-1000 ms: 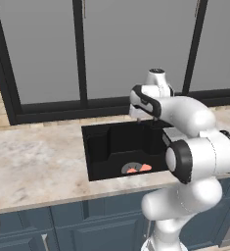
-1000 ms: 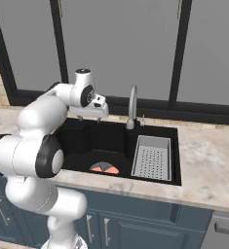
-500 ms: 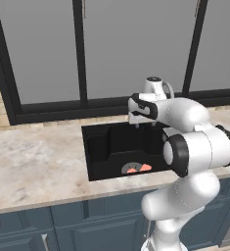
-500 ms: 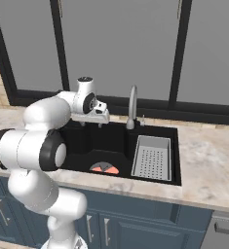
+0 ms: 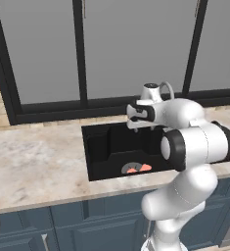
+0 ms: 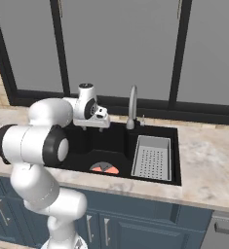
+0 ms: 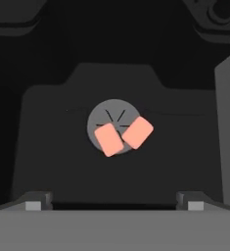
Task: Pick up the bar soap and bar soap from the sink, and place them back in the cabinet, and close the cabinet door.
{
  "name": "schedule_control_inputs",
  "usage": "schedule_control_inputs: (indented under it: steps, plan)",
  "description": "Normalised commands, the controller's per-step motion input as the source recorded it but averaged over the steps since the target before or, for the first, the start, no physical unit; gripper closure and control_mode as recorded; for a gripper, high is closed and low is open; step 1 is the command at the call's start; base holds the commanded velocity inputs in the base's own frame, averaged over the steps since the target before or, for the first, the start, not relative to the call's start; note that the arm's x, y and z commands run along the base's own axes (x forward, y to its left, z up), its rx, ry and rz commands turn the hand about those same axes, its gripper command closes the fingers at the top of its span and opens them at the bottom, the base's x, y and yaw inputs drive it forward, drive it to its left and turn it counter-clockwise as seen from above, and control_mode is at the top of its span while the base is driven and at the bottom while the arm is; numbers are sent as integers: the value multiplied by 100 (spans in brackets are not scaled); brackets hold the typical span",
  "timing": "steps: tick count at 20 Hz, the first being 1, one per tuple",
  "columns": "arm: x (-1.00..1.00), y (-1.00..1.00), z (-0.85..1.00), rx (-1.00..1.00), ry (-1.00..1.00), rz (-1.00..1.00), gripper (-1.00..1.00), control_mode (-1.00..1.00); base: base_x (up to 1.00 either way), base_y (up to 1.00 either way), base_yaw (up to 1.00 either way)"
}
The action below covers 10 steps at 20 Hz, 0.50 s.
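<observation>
Below the hand (image 7: 114,208), on the floor of the black sink (image 7: 48,147), both bar soaps lie on the round grey drain (image 7: 111,113). Going left to right in the hand view: the left soap (image 7: 109,139) sits on the lower left part of the drain, tilted; the right soap (image 7: 137,132) sits just beside it on the drain's right edge, tilted the other way, their near corners touching or almost so, which of the two I cannot tell. Both fingertips (image 7: 33,202) show at the bottom of that view, set wide apart with nothing between them; the soaps lie well ahead of them, roughly centred in the gap. Right of the soaps a pale upright edge, the draining tray (image 7: 225,122), borders the basin floor. From the left base view the hand (image 5: 134,126) hangs over the back of the sink (image 5: 99,147), above and behind the soaps (image 5: 137,168). From the right base view the hand (image 6: 102,121) is over the left half of the basin (image 6: 121,141); the soaps (image 6: 106,168) are below it toward the front, the perforated tray (image 6: 152,156) off to the right, the faucet (image 6: 132,104) just right of the hand at the rear rim. Marble worktop (image 6: 208,155) surrounds the sink.
</observation>
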Motion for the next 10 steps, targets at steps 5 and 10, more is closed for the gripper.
schedule_control_inputs:
  steps: [5, 10]
  plan:
    - [10, 0, -26, -1, 0, 0, -100, -100, 0, 0, 0]
    - [16, 0, -24, 0, 0, 0, -100, -100, 0, 0, 0]
